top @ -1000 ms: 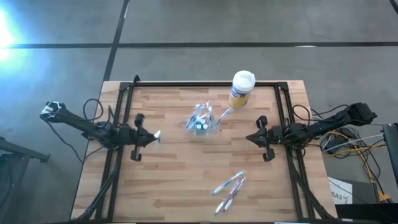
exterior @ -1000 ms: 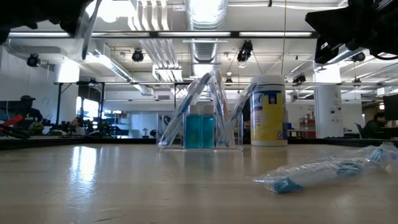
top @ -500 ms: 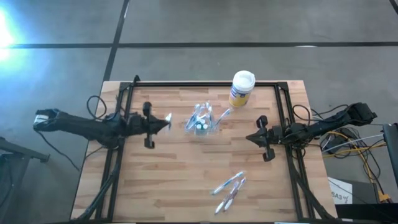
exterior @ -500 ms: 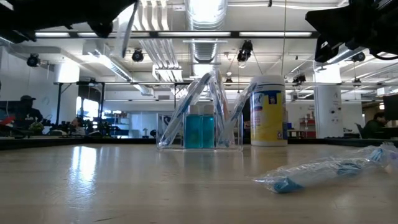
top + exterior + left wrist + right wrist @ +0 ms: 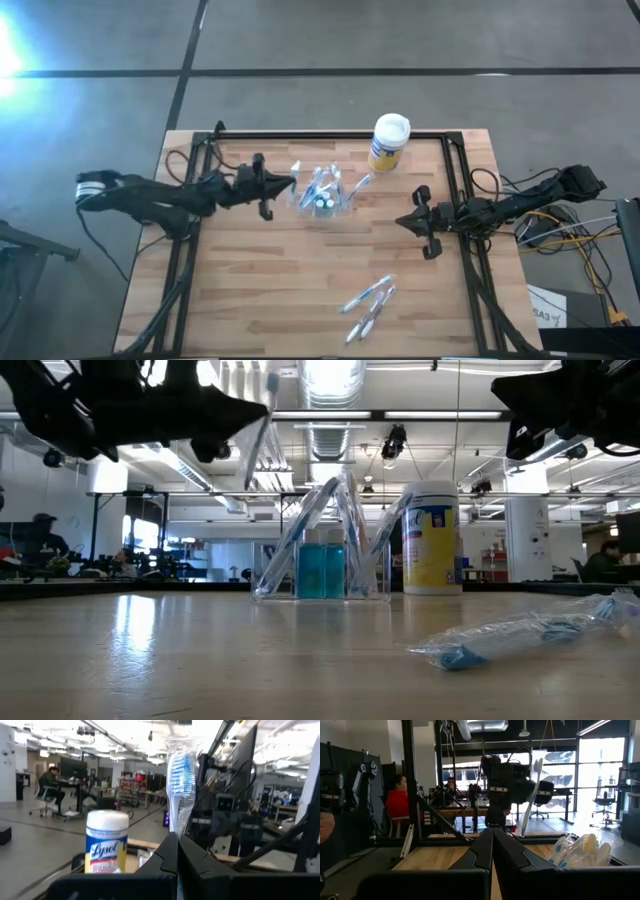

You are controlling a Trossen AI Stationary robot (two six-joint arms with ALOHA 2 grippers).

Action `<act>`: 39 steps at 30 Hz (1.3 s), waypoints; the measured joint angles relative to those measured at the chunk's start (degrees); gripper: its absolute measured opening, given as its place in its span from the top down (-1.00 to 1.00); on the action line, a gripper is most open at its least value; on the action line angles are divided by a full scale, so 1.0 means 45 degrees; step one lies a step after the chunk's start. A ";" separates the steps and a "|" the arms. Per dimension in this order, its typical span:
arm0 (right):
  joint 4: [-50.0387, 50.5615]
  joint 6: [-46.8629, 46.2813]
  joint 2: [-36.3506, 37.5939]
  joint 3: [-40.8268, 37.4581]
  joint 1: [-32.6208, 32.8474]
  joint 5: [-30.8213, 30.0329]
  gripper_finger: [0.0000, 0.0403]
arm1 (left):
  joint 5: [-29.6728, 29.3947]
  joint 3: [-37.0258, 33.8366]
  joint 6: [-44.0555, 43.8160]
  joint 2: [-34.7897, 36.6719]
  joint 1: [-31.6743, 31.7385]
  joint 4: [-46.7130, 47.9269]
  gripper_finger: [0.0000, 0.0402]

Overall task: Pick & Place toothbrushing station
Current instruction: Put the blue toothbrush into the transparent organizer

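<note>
The toothbrushing station (image 5: 322, 192) is a clear holder with several wrapped toothbrushes leaning in it. It stands on the wood at mid-table, and the low view (image 5: 322, 555) shows it too. My left gripper (image 5: 288, 183) hovers just left of it, shut on a clear-wrapped toothbrush (image 5: 179, 775) with blue bristles. My right gripper (image 5: 405, 222) is shut and empty, above the table to the right of the station. My left gripper pinches the wrapped toothbrush's handle (image 5: 177, 827) between its two fingers, below the bristle head. The fingers reach level from the table's left and lie across the brush. The brush (image 5: 258, 435) stands nearly upright, slightly tilted, lifted clear of the table.
A yellow white-lidded canister (image 5: 388, 142) stands at the far edge, right of the station. Several wrapped toothbrushes (image 5: 368, 300) lie near the front edge. A black frame (image 5: 330, 135) runs along the far edge and both sides of the table.
My left gripper has carried the wrapped toothbrush toward the table's right and a little toward the far edge, up to the station. It has stayed shut on the brush, which has stayed clear of the table.
</note>
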State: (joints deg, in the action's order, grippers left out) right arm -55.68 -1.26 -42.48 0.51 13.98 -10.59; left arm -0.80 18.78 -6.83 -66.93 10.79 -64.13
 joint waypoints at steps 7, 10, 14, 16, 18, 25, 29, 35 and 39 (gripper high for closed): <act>0.0019 -0.0005 0.0000 0.0000 0.0000 0.0000 0.96 | -0.0441 0.1110 0.0913 -0.2339 0.0005 -0.0329 1.00; 0.0052 -0.0010 0.0000 0.0000 -0.0002 0.0004 0.96 | -0.0471 0.1563 0.1256 -0.3121 0.0005 -0.0336 1.00; 0.0172 -0.0010 0.0000 0.0000 0.0000 0.0005 0.96 | -0.0641 0.2059 0.1272 -0.4020 0.0010 -0.0361 1.00; 0.0301 -0.0005 0.0000 0.0000 0.0000 0.0005 0.96 | -0.0982 0.2153 0.1221 -0.4355 0.0010 -0.0361 1.00; 0.0402 -0.0010 0.0000 0.0000 0.0000 0.0005 0.96 | -0.1474 0.2183 0.1171 -0.4619 0.0010 -0.0417 1.00; 0.0438 -0.0010 0.0000 0.0000 0.0000 0.0010 0.96 | -0.2371 0.1971 0.1103 -0.5352 0.0037 -0.0402 1.00; 0.0476 -0.0022 0.0000 0.0000 0.0000 0.0015 0.96 | -0.2366 0.1862 0.1077 -0.5594 0.0120 -0.0450 1.00; 0.0520 -0.0052 0.0000 0.0000 0.0000 0.0019 0.96 | -0.2371 0.1278 0.0499 -0.5549 0.0165 -0.0587 1.00; 0.0520 -0.0049 0.0000 0.0000 0.0000 0.0017 0.96 | -0.2407 0.0731 -0.0111 -0.5548 0.0165 -0.1098 1.00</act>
State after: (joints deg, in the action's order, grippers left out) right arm -53.34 -1.48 -42.48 0.51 13.98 -10.51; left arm -11.63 22.06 -7.33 -91.90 11.53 -69.07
